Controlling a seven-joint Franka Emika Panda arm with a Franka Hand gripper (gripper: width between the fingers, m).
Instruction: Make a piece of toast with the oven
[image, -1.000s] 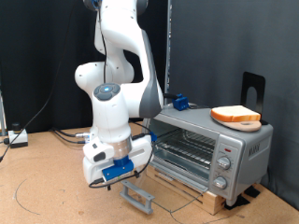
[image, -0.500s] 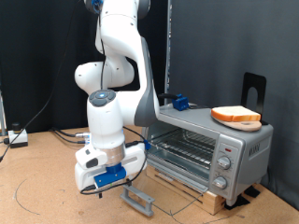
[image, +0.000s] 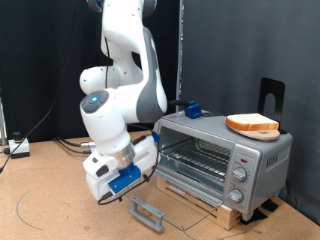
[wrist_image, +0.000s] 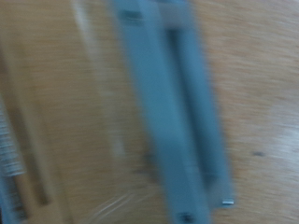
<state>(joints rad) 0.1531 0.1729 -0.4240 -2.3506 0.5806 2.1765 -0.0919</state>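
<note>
The door-opening step is judged to be in hand: the oven (image: 225, 157) is being shown with its glass door (image: 178, 204) dropped flat and the rack (image: 198, 158) exposed, while the gripper (image: 122, 181) is being held low, just above the door's handle (image: 148, 211) in front of the oven, with nothing seen between the jaws and the jaws being wide open. The toast (image: 252, 124) is being left on a round board (image: 262, 133) on top of the oven, untouched. In the wrist view the blurred handle (wrist_image: 173, 103) is being seen, with part of the oven at the left.
</note>
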